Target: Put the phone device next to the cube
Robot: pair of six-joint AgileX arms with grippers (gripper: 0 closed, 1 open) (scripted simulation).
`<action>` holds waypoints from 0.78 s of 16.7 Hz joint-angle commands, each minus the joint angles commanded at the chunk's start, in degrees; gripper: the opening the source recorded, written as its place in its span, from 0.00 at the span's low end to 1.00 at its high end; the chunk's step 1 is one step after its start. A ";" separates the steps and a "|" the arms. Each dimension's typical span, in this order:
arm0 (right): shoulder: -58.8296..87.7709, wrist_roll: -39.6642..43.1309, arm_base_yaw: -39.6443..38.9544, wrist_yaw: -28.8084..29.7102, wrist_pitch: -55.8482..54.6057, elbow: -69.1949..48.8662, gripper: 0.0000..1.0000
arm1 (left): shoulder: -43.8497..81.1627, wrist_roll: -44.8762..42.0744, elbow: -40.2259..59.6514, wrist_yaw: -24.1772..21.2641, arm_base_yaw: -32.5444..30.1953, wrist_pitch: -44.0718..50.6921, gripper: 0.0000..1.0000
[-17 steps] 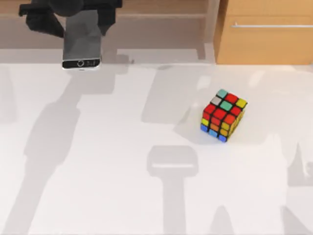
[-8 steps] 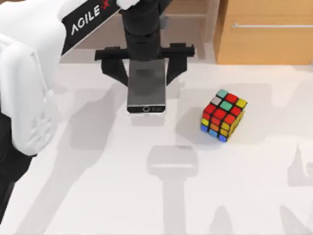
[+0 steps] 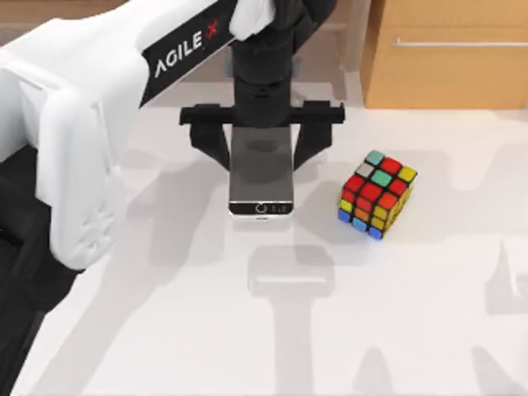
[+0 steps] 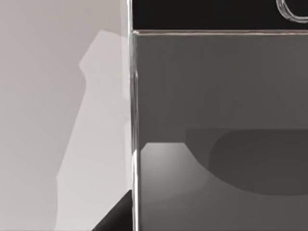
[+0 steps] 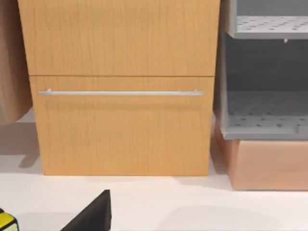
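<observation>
The phone device [image 3: 261, 177] is a flat dark-screened slab with a silver rim, its black button end pointing to the table's front. My left gripper [image 3: 261, 157] is shut on its two long sides and holds it flat, low over the white table. The cube [image 3: 378, 194], with black edges and mixed stickers, rests on the table a short gap to the phone's right. In the left wrist view the phone's glossy screen [image 4: 216, 120] is very close. A yellow corner of the cube [image 5: 5, 222] shows in the right wrist view, beside a dark part of my right gripper [image 5: 94, 216].
A wooden drawer cabinet [image 3: 450, 58] with a metal handle [image 5: 120, 92] stands at the back right of the table. Grey shelves [image 5: 264, 96] stand beside it. The white table [image 3: 247, 330] stretches open in front of the phone and the cube.
My left arm has carried the phone from the back left towards the front and right, and it now sits close to the cube's left side. The cube has not moved.
</observation>
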State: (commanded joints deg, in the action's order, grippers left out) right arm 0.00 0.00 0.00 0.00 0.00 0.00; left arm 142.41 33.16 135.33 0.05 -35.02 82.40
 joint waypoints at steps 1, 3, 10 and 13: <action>0.00 0.00 0.00 0.00 0.00 0.00 1.00 | 0.00 0.00 0.00 0.00 0.00 0.00 0.00; 0.00 0.00 0.00 0.00 0.00 0.00 1.00 | -0.09 -0.15 -0.04 -0.03 0.28 -0.08 0.00; 0.00 0.00 0.00 0.00 0.00 0.00 1.00 | -0.81 0.31 -1.87 -0.40 0.16 -2.25 0.00; 0.00 0.00 0.00 0.00 0.00 0.00 1.00 | -1.01 0.58 -3.55 -2.48 -0.01 -3.44 0.00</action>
State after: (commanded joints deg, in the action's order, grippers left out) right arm 0.00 0.00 0.00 0.00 0.00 0.00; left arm 141.40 33.74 131.78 -2.44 -35.03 78.95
